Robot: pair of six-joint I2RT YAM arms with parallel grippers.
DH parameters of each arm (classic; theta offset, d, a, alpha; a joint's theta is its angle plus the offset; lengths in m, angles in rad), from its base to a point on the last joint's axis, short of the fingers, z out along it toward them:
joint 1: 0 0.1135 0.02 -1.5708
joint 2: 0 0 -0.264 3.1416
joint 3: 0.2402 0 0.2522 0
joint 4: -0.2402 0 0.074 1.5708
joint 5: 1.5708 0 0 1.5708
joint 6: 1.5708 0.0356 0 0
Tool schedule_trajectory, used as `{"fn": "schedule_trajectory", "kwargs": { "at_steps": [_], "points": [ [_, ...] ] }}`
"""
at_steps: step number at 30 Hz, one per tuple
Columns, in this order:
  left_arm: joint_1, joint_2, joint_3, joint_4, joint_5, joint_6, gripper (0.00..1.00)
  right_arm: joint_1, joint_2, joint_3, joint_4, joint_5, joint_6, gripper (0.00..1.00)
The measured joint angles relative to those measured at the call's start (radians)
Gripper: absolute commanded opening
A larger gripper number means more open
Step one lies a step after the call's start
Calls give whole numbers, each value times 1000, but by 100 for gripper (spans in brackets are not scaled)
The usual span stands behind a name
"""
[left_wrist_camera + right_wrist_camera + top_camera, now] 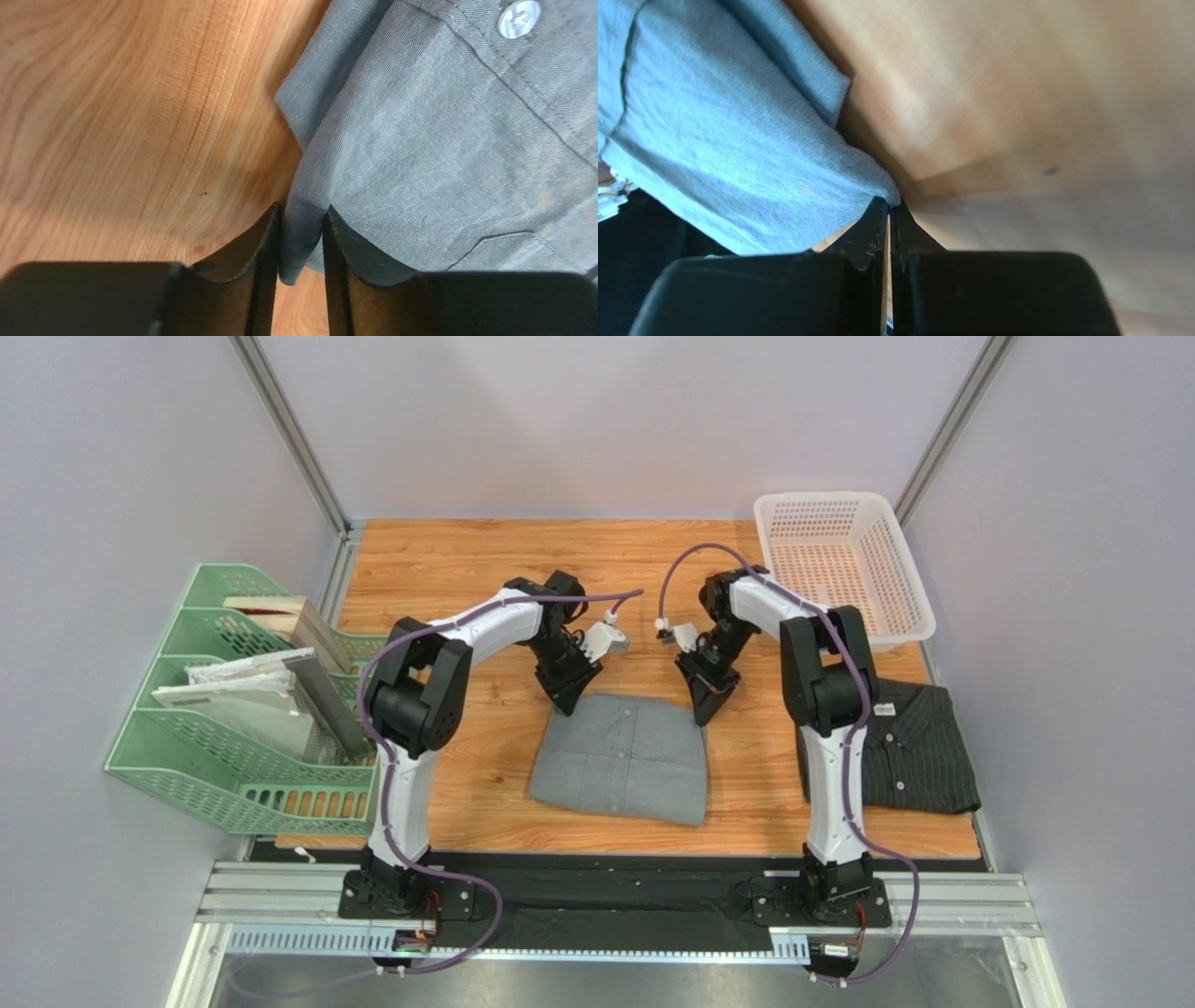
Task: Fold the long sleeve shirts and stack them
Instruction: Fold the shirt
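The plain grey shirt (620, 756) lies folded into a rectangle at the middle of the table. My left gripper (568, 697) is at its far left corner. In the left wrist view that gripper (302, 234) is shut on a fold of the grey shirt (435, 133), with cloth filling the gap between the fingers. My right gripper (701, 703) is at the far right corner. Its jaws (889, 206) are shut, pinching just the tip of the grey shirt's corner (738, 154). The dark pinstriped shirt (919, 749) lies folded at the right edge, partly behind the right arm.
A white mesh basket (842, 560) stands at the back right. A green file rack (239, 707) holding papers and a board sits off the table's left edge. Bare wood (449, 574) lies behind the grippers.
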Motion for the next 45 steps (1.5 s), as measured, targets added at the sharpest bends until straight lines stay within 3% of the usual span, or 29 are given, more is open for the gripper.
{"fn": "schedule_trajectory", "kwargs": {
  "at_steps": [7, 10, 13, 17, 21, 24, 25, 26, 31, 35, 39, 45],
  "points": [
    [19, 32, 39, -20, -57, -51, 24, 6, 106, 245, -1, 59, 37, 0],
    [38, 56, 85, -30, -71, -66, 30, 6, 127, 299, 15, 72, 53, 9],
    [63, 65, 112, -18, -92, -73, 38, 6, 129, 314, 27, 80, 74, 24],
    [95, 63, 114, -6, -103, -79, 52, -2, 113, 320, 42, 74, 122, 64],
    [117, 46, 114, 5, -109, -82, 63, -21, 42, 320, 48, 60, 161, 72],
    [133, -11, 104, 17, -71, -89, 77, -49, -60, 304, 60, 23, 172, 83],
    [136, -50, 86, 29, -40, -97, 99, -61, -105, 286, 63, -6, 175, 98],
    [141, -117, 47, 49, 3, -118, 99, -70, -144, 267, 66, -30, 177, 100],
    [132, -484, -191, 200, 299, -347, 99, -103, -386, 38, 72, -280, 188, 100],
    [9, -684, -457, 454, 468, -639, 99, -44, -484, -175, 74, -472, 219, 100],
    [-108, -641, -674, 724, 552, -923, 99, 86, -481, -333, 130, -545, 267, 100],
    [-46, -420, -795, 855, 544, -1107, 99, 133, -345, -444, 268, -568, 326, 100]
  ]
}}
